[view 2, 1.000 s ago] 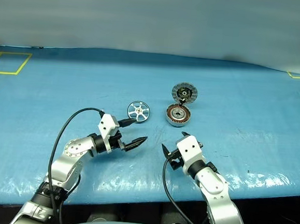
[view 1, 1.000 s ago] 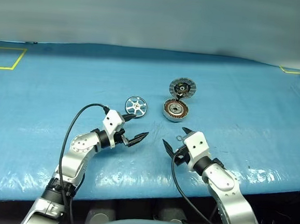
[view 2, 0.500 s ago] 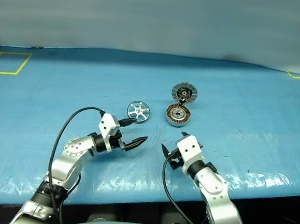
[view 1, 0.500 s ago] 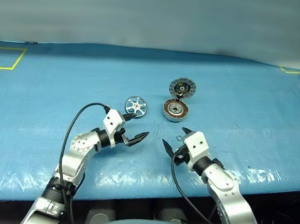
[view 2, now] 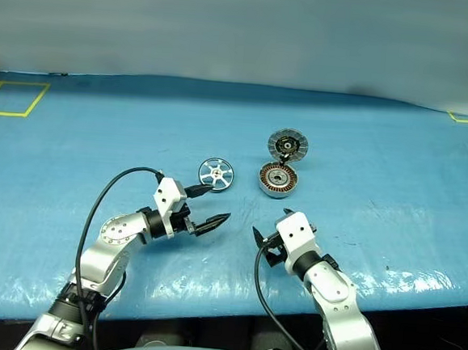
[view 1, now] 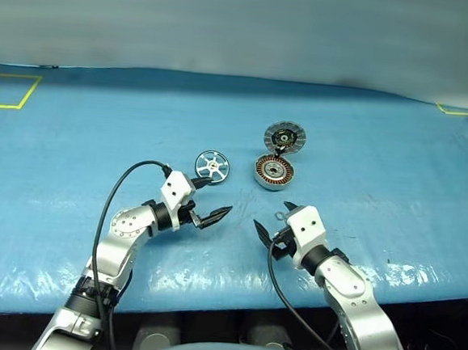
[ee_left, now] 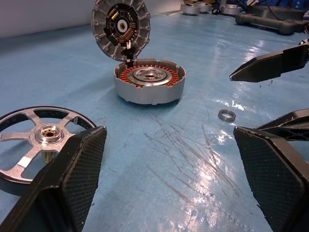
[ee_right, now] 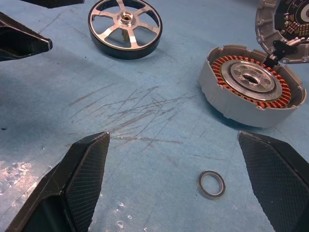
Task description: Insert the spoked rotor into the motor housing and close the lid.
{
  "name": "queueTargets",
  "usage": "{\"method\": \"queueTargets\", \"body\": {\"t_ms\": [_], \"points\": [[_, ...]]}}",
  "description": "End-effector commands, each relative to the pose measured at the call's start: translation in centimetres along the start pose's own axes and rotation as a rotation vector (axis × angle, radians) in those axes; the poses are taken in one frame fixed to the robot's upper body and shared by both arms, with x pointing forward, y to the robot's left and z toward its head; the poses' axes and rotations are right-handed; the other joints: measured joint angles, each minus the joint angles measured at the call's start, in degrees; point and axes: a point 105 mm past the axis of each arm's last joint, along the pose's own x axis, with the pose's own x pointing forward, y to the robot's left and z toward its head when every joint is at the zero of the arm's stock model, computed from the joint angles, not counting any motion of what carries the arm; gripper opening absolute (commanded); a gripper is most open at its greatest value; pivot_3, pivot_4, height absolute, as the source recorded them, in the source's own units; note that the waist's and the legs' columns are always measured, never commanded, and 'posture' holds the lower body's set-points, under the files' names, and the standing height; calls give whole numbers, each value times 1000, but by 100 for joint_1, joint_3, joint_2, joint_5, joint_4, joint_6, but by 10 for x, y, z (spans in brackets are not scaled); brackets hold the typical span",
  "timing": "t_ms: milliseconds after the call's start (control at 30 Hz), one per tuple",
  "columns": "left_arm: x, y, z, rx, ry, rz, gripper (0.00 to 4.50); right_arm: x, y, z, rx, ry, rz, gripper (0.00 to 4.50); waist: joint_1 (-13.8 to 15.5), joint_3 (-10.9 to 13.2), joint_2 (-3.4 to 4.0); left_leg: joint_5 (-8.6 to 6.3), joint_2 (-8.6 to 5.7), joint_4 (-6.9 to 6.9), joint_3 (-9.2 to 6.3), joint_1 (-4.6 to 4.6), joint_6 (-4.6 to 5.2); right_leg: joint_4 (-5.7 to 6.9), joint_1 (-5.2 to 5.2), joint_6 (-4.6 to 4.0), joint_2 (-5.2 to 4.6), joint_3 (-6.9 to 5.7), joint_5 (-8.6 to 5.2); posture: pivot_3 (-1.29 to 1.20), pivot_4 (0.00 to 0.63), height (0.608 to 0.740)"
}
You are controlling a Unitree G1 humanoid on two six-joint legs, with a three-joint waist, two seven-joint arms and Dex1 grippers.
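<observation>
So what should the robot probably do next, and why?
Probably move the right gripper forward to the small metal ring. Both it and the left gripper are open and empty, the ring lies flat just beyond the right one, and the motor housing sits uncovered, lid standing up.

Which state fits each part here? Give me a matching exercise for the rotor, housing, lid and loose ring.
Things:
1. spoked rotor
2. motor housing
3. lid
4. small metal ring

States:
A. tilted up behind the housing, ribbed face showing
B. lying flat and alone, near the left gripper
C. open on top, copper windings showing
D. lying loose on the blue table

Pairs: 1-B, 2-C, 3-A, 4-D
</observation>
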Motion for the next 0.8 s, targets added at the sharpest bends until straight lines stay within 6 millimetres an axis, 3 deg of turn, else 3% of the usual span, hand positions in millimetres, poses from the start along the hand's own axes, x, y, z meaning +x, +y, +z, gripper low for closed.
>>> {"method": "queueTargets", "body": {"t_ms": [33,267,433,500,800], "points": [[2,2,9,19,-37,2,4486,-2,-5,10,-21,-32,-8,4500,0,0,0,0,0,0,0,0,0,0,0,0,0,0,0,0,150,740],[3,2,10,20,-44,8,4486,-3,-13,9,-60,-2,4,4500,0,0,0,0,0,1,0,0,0,0,1,0,0,0,0,0,150,740],[4,3,9,23,-45,7,4486,0,-26,21,-53,-3,13,4500,-6,0,0,0,0,2,1,1,0,0,0,1,1,1,1,0,150,740],[6,2,9,21,-45,2,4486,8,-34,15,-222,140,26,4500,-13,3,5,0,1,3,-2,2,0,1,3,0,2,0,1,0,150,740],[14,-4,9,10,-63,-22,4486,39,-54,51,-146,250,142,4500,3,3,5,0,0,1,-2,1,2,2,1,0,7,5,4,0,150,740]]}}
